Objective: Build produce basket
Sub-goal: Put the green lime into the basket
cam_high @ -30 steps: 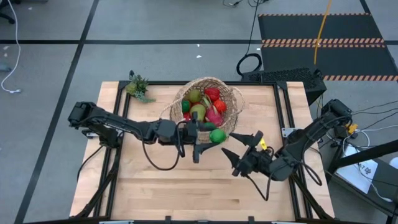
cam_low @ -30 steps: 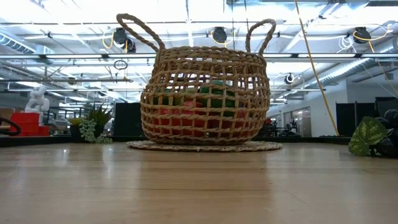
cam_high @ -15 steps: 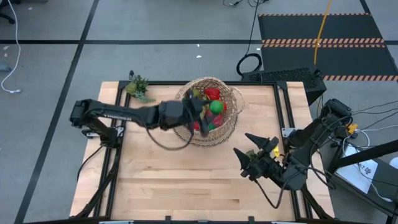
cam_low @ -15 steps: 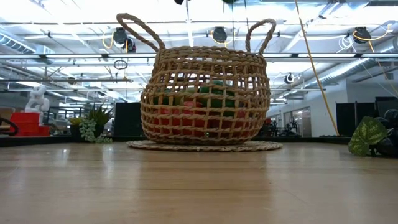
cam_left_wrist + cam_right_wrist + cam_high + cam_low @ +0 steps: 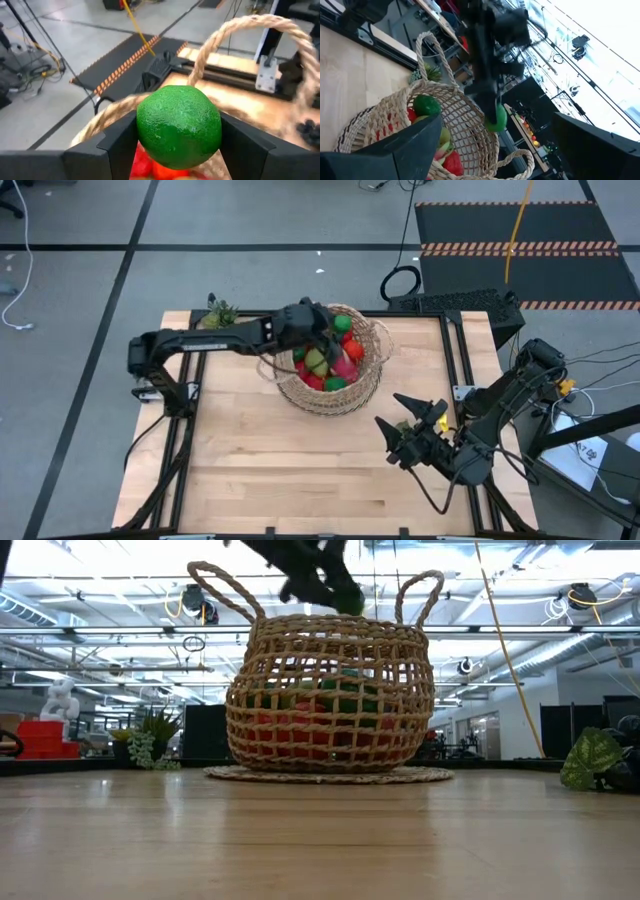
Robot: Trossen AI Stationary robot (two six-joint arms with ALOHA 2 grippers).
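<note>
We see the lime (image 5: 179, 126) clamped between the two dark fingers (image 5: 114, 145) of the left pincer (image 5: 338, 330), raised above the open mouth of the wicker basket (image 5: 372, 376). In the low view the pincer and its green fruit (image 5: 350, 602) hang just over the basket's rim (image 5: 330, 625), between the two loop handles. In the left wrist view one rope handle (image 5: 250, 25) arches close behind the lime.

The basket sits on a flat woven mat (image 5: 330, 776) toward the far middle of the wooden surface (image 5: 300, 470). Inside it lies the rest of the produce (image 5: 325, 365): red pieces, green ones, a yellow-green one and something pink, piled together. Through the open weave in the low view we make out red and green shapes filling the lower half.

The left arm (image 5: 200, 345) reaches in from the far left edge of the surface. The right pincer (image 5: 400, 430) waits well apart from the basket, near the right edge, its fingers spread wide and holding nothing.

A small spiky green plant (image 5: 222, 318) stands at the far left corner of the surface, beside the left arm.
</note>
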